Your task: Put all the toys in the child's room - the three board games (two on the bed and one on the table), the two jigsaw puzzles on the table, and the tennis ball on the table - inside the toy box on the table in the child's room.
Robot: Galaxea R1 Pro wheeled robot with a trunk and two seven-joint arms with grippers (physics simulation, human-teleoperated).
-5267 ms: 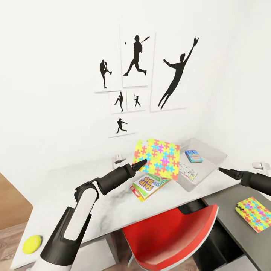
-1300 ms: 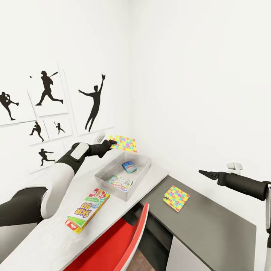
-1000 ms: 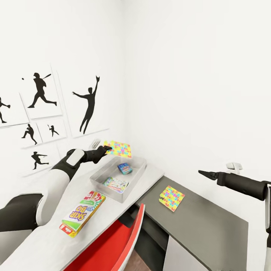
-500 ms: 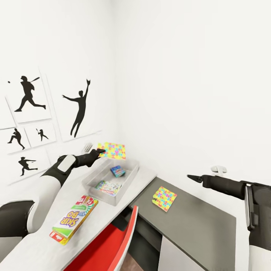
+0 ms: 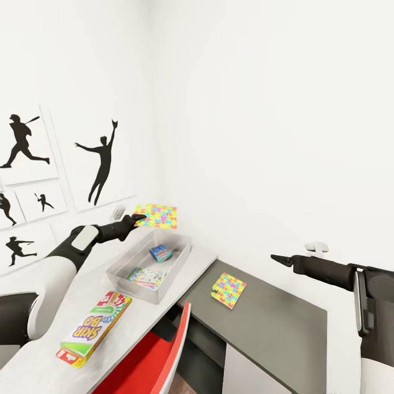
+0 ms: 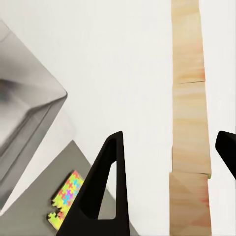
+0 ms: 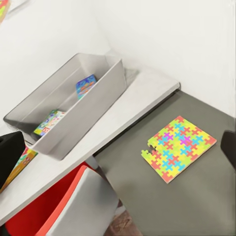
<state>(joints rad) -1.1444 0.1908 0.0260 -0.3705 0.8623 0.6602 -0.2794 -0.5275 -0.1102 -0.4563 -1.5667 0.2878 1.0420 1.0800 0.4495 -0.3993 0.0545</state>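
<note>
Near me the right gripper [image 5: 275, 257] looks wide open w/ nothing in it, the 2nd jigsaw puzzle [image 5: 228, 289] lies flat on grey desk [image 5: 284, 328], thin, stiff & light so take by its edge, farther the left gripper [image 5: 138, 218] pinches other puzzle [image 5: 157, 215] by its edge above toy box [image 5: 180, 253].

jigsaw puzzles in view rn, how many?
2. One jigsaw puzzle is held at its edge by the left gripper, above the far end of the toy box. The other puzzle lies flat on the dark grey desk section.
</note>
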